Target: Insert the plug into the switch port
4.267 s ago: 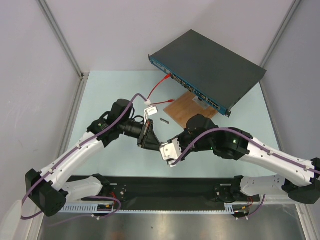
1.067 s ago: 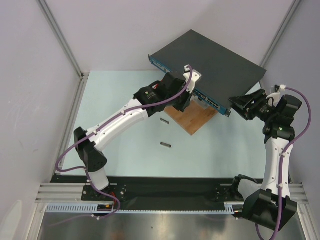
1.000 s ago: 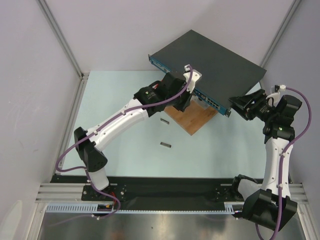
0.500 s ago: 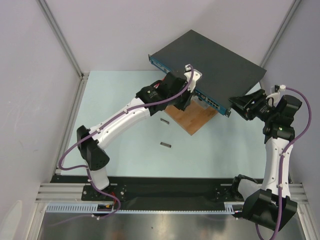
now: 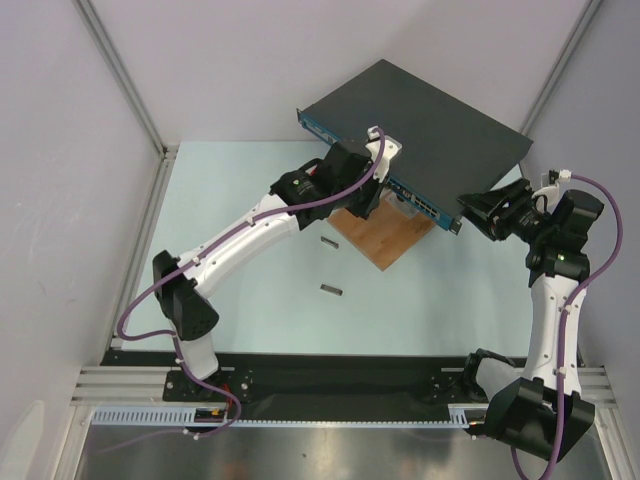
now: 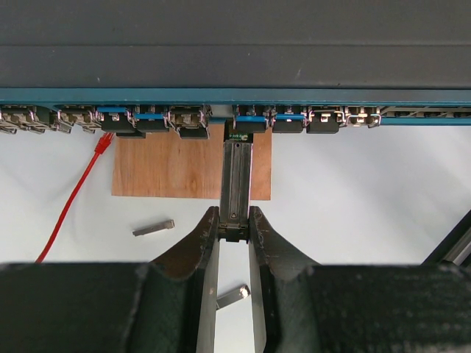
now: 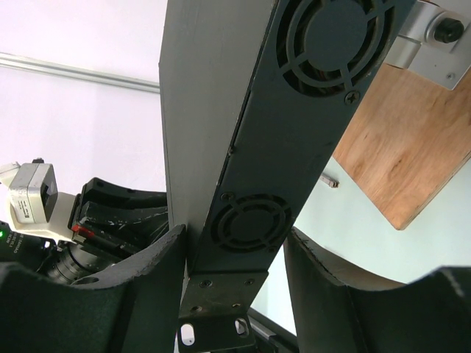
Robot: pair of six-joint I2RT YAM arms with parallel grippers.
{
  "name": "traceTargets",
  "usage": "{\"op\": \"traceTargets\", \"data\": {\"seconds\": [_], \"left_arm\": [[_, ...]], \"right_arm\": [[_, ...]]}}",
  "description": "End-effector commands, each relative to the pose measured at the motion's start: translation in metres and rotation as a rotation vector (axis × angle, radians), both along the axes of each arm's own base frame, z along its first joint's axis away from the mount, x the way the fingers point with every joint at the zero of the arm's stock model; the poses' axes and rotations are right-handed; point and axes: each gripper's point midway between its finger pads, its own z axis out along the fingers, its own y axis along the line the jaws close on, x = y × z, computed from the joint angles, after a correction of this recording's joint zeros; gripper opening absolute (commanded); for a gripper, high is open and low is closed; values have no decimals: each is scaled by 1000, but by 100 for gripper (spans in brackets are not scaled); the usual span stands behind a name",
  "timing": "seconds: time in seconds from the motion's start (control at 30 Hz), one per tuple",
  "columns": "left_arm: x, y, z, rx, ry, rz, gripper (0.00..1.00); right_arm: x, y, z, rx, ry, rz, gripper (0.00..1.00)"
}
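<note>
The switch [image 5: 420, 120] is a flat dark-grey box with a blue front face carrying a row of ports [image 6: 254, 121]. A slim metal plug [image 6: 237, 176] points straight at a middle port, its far tip at the port's mouth. My left gripper [image 6: 234, 220] is shut on the plug's near end. In the top view the left wrist [image 5: 350, 180] hides the plug. My right gripper [image 7: 235, 235] straddles the switch's right end [image 7: 294, 125], one finger on each flat face, shut on it; the top view shows that gripper [image 5: 472, 210] at the switch's corner.
A brown wooden board [image 5: 385, 240] lies under the switch's front edge. Two loose metal modules [image 5: 331, 243] [image 5: 331, 290] lie on the pale table. A red cable [image 6: 73, 198] runs from a port on the left. Walls and frame posts close in the sides.
Several seconds ago both grippers met near the table's middle. Since then the left went to the switch's front and the right to its end. In the last second the left arm edged slightly.
</note>
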Motion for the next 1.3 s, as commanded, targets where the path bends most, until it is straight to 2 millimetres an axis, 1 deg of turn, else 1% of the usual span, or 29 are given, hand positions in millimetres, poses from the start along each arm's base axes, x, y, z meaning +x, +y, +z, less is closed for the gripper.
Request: {"op": "traceTargets", "data": {"seconds": [0.0,0.13,0.6,1.27], "left_arm": [[4,-5,38,-90,-63,-5,0],[3,-6,35,-89,-53,-11,0],[1,-7,42,-107,-51,-14,0],[10,-21,24,-95,-20,-15,0]], "right_arm": [[0,9,13,-53,-92,63,35],[-1,9,12,-53,-90,67,35],[0,11,9,-55,-84,73,34],[1,11,9,-60,-84,81,34]]}}
